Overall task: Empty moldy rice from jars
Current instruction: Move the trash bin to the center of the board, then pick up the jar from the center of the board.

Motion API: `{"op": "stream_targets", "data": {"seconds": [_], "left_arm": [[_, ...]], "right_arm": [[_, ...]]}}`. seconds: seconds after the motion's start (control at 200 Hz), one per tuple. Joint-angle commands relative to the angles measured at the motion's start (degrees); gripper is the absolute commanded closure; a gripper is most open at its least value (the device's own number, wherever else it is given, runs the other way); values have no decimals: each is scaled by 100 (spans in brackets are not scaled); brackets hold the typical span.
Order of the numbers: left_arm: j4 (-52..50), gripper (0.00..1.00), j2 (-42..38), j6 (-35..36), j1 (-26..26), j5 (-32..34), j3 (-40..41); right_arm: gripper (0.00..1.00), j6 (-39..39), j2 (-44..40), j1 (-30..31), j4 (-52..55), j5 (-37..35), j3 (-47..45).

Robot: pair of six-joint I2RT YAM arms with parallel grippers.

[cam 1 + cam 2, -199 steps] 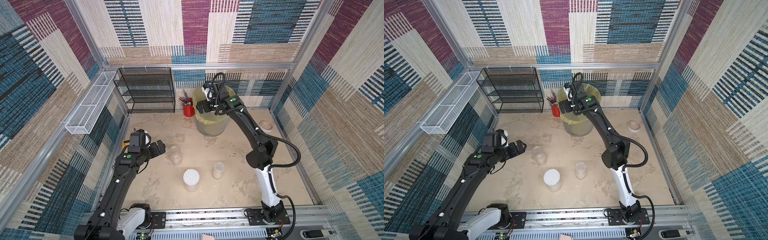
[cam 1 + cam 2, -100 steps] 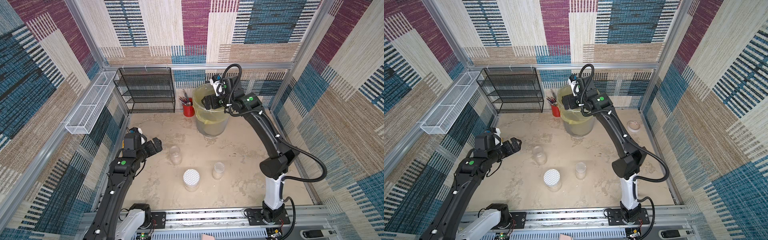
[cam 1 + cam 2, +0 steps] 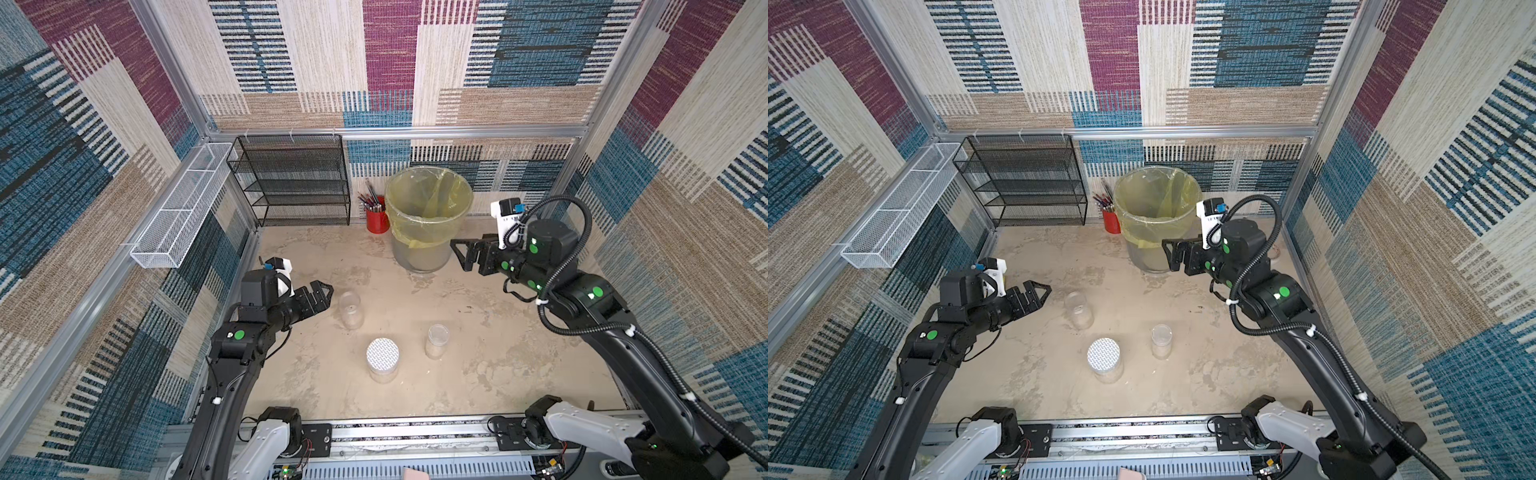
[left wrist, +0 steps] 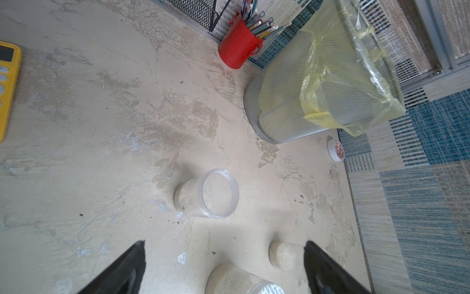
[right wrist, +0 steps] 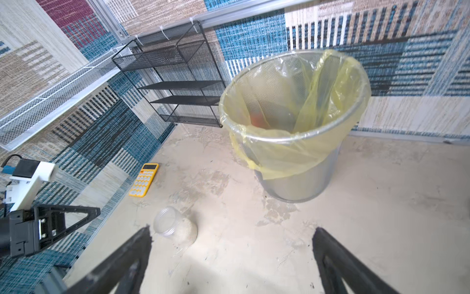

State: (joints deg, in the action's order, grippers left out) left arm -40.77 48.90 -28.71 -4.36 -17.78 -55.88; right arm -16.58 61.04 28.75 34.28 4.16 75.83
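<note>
Nothing looks emptied yet. Nearest stands the jar with the white grid lid (image 3: 382, 359), with the small jar (image 3: 436, 340) just to its right and the third jar (image 3: 350, 309) farther off to the left. All three sit upright on the table (image 3: 498, 374) with pale rice (image 5: 185, 233) in the bottom. The bin (image 3: 419, 257) waits at the far side. The left claw (image 3: 325, 292) hangs near the third jar, spread wide and empty. The right claw (image 3: 458, 254) hovers beside the bin, also spread wide, touching nothing.

Woven blue, maroon and beige patchwork walls (image 3: 390, 62) enclose a beige worktop (image 3: 498, 365); a black mesh shelf (image 3: 295, 183) stands at the back, a white wire basket (image 3: 183, 203) beside it.
</note>
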Motion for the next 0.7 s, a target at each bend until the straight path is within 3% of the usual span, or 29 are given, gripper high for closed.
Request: {"op": "stream_targets", "data": {"seconds": [0.0, 0.215, 0.376, 0.696], "left_arm": [[-253, 1, -227, -213, 4, 45, 74], [-405, 1, -228, -291, -21, -528, 185], [-454, 1, -342, -311, -39, -235, 317], [-438, 3, -116, -449, -44, 5, 641]], "right_arm": [[1, -437, -502, -1, -62, 286, -662], [0, -1191, -1053, -1, 912, 718, -1402], [1, -1369, -1234, 10, 1127, 761, -1963], [1, -1178, -467, 43, 1613, 684, -2292]]}}
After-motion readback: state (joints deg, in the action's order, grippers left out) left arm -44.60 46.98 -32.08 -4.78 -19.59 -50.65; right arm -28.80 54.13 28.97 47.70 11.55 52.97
